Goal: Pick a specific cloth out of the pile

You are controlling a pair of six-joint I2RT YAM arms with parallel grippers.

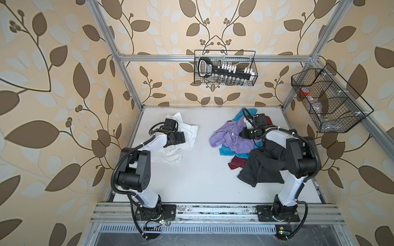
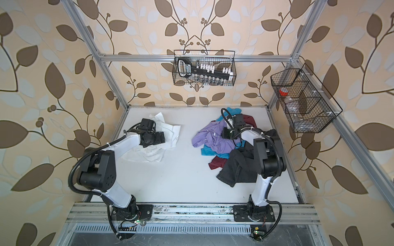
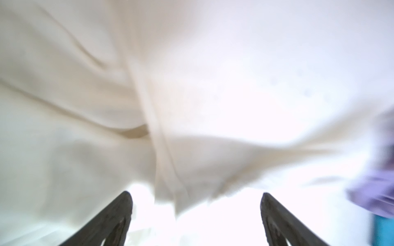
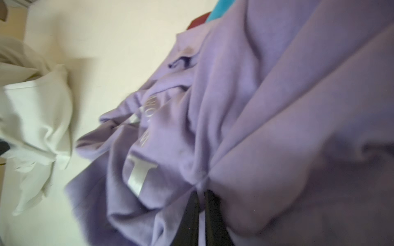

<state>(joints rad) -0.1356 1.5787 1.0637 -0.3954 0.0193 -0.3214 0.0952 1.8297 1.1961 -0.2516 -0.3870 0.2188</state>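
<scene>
Likely light and limp, best pinched at a fold, the shirt (image 1: pixel 190 131) lay well apart from the pile (image 1: pixel 238 147) under the left gripper (image 3: pixel 196 194), jaws apart, while the right gripper (image 4: pixel 201 191) clamped the lilac shirt (image 4: pixel 266 106).

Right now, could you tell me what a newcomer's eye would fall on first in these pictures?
The colourful pile of garments on the right of the table stands out first, with the right gripper pinched shut on the lilac shirt. Next comes the white shirt, lying apart on the left with the left gripper open over it.
</scene>
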